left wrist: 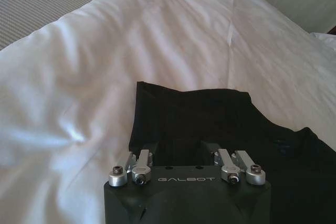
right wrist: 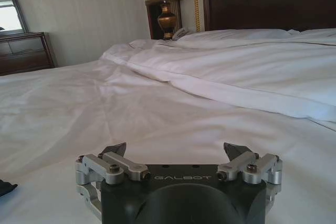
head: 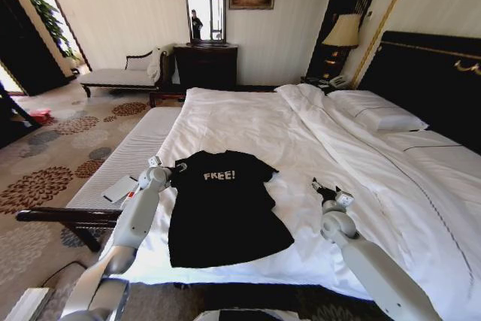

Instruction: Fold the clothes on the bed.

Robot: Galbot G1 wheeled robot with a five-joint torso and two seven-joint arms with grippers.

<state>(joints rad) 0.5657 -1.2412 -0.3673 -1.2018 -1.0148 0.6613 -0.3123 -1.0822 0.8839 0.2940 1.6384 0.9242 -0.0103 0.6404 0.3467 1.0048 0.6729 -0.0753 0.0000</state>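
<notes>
The left gripper [left wrist: 186,157] is sitting at the left sleeve of the black short-sleeved T-shirt with white "FREE!" lettering [head: 224,204], its fingers set apart over the dark fabric. The right gripper [right wrist: 178,150] is hovering at the shirt's three o'clock, fingers wide, gripping nothing. The shirt is lying flat on the large white-sheeted bed [head: 301,133]; a brass table lamp [head: 343,35] is standing at one o'clock.

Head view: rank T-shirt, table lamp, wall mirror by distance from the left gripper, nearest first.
From the left gripper, at the shirt's left sleeve:
1. Black FREE! T-shirt, spread flat on the bed, right beside the gripper.
2. Table lamp, by the headboard, far right.
3. Wall mirror, on the far wall above the dark dresser.
Lamp and mirror are close; the order is tentative.
</notes>
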